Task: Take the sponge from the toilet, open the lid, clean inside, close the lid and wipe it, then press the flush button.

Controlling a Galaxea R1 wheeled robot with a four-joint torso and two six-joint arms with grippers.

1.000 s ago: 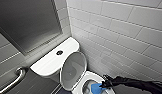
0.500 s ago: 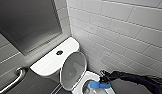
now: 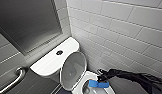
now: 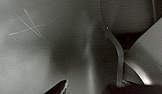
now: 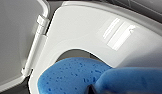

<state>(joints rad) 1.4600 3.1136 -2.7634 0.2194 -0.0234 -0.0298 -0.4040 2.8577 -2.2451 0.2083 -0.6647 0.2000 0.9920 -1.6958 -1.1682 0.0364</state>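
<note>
While lid (image 3: 73,68) stands open — sponge (image 3: 98,84) in right gripper (image 3: 101,79), over toilet (image 3: 50,62).

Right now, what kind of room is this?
Most likely a restroom, perhaps an accessible one: a white toilet with its lid raised, a white tiled wall behind it, and a metal grab bar alongside.

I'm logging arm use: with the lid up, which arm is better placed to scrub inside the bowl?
Right. The right gripper holds the sponge over the toilet bowl, beside the raised lid.
</note>
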